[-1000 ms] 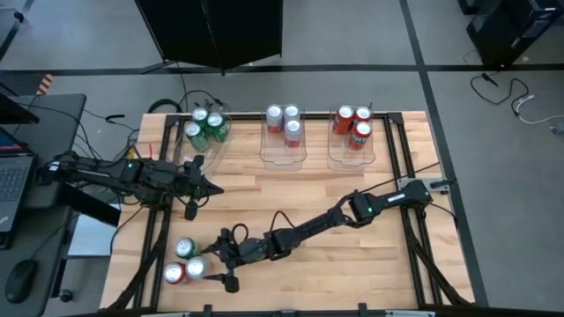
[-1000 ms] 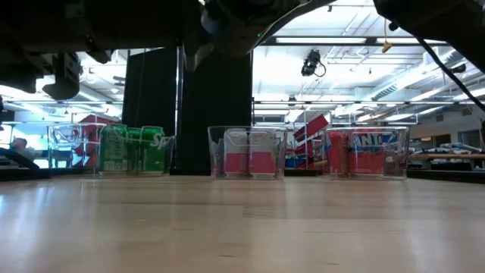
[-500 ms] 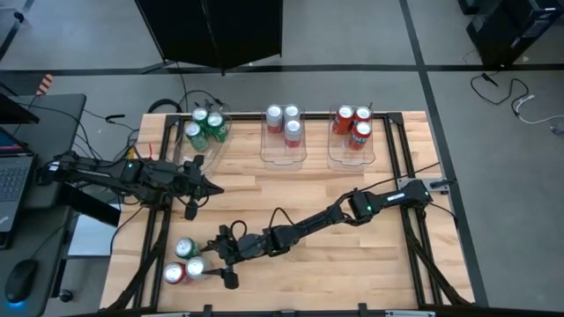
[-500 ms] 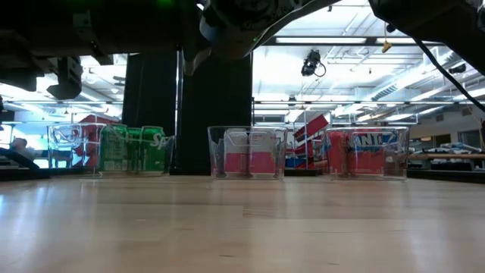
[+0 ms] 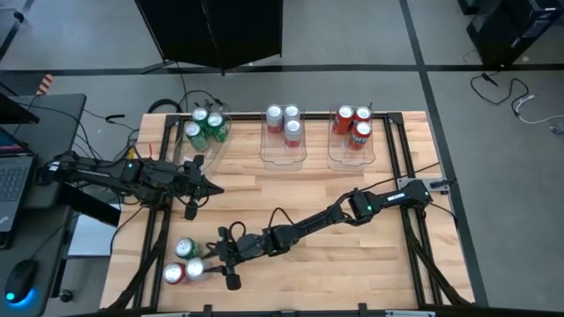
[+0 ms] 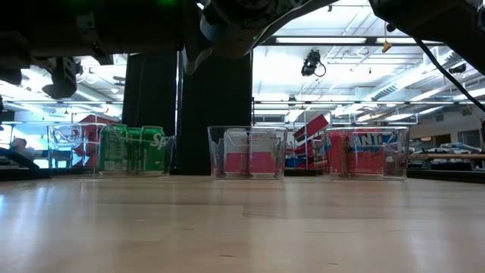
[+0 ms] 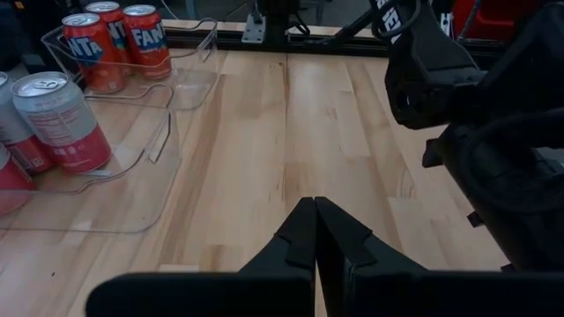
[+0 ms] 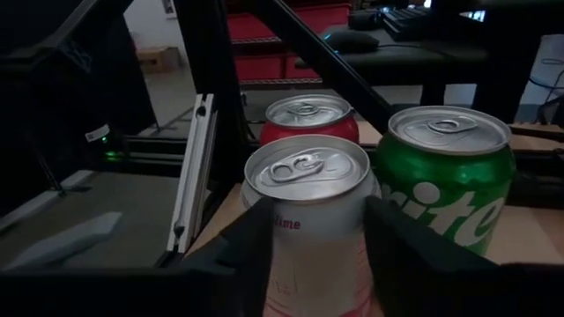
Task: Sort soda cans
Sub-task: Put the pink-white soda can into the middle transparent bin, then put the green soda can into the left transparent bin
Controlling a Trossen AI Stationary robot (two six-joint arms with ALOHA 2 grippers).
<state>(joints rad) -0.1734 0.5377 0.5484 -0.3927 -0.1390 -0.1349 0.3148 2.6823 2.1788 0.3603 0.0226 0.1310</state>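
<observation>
Your right hand (image 8: 308, 238) brackets the upright silver-white can (image 8: 307, 224), fingers closing, grip unconfirmed. Your closed left hand (image 5: 196, 187) waits mid-table.

One can (image 8: 310, 220) stands between the right gripper's (image 5: 211, 270) fingers (image 8: 238, 255), with two more cans (image 8: 449, 176) just beyond it. Three bins (image 5: 284, 148) of cans sit far across the counter (image 5: 308, 189).

I count twelve soda cans (image 5: 195, 268), four green, four silver-white, four red, nine of them inside three clear bins (image 5: 284, 151).
</observation>
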